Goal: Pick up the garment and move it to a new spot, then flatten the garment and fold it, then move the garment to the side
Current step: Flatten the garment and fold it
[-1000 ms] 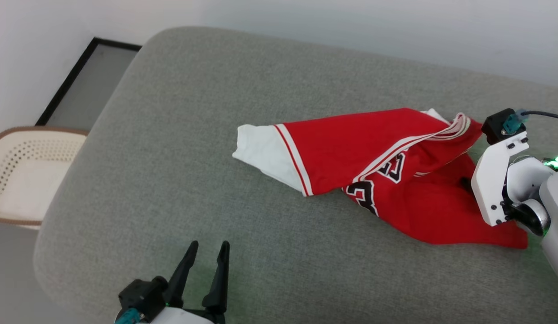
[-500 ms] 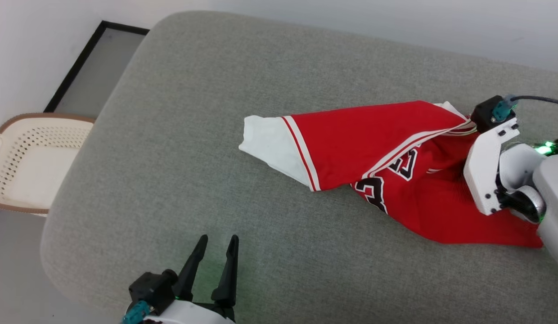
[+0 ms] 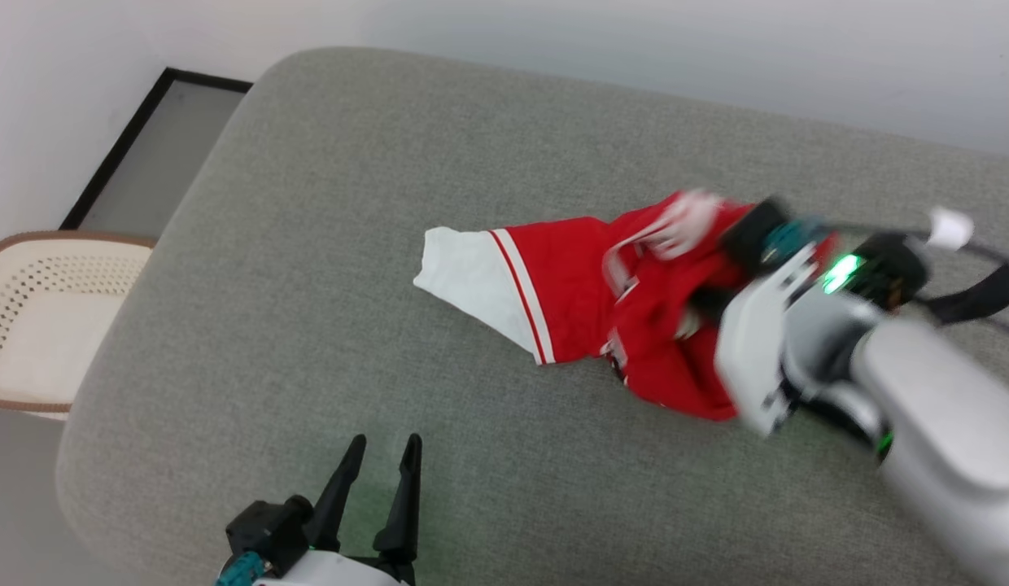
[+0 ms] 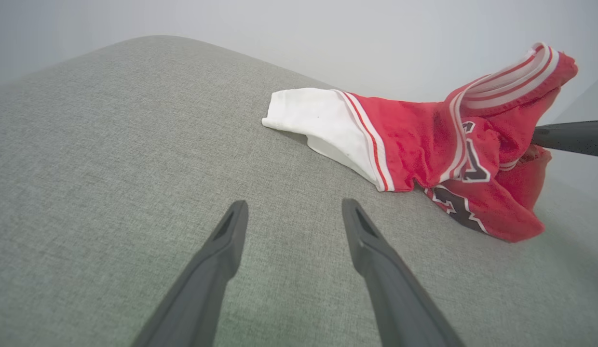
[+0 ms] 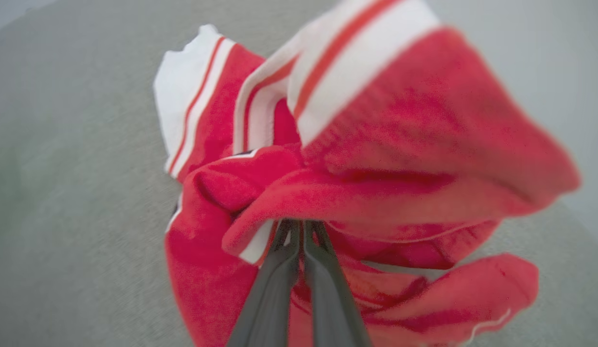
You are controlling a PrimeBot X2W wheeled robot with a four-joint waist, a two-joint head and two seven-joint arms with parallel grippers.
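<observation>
1. Though blurred in the head view, plainly pinching a fold of the garment (image 3: 578, 285), a soft bright-red T-shirt with white short sleeves: right claw (image 5: 299, 224), long dark fingers (image 5: 272, 289) pressed together, red cloth bunched over and around the tips.
2. Gathered by that pinch into a crumpled heap on the right half of the wide grey woven-fabric cushion (image 3: 350, 244). Upper folds raised off the upholstery, lower folds resting on it.
3. Stretched flat leftward from the heap: one white sleeve (image 3: 464, 273), edged where it meets the red body by thin red-and-white stripe trim.
4. Standing highest in the left wrist view: broad red-and-white striped band (image 4: 511, 82), curled over the top of the heap. Below it, black-and-white number print (image 4: 472, 168), creased and partly folded out of sight.
5. Spread wide and holding nothing: left claw (image 3: 383, 441), low at the near edge of the cushion, well apart from the garment, fingers pointing across bare grey fabric roughly toward the white sleeve.
6. Past the cushion's left end, down on the floor: cream perforated basket with a brown rim (image 3: 65, 238). Behind it, grey floor, edged by a black skirting strip at the foot of the pale wall.
</observation>
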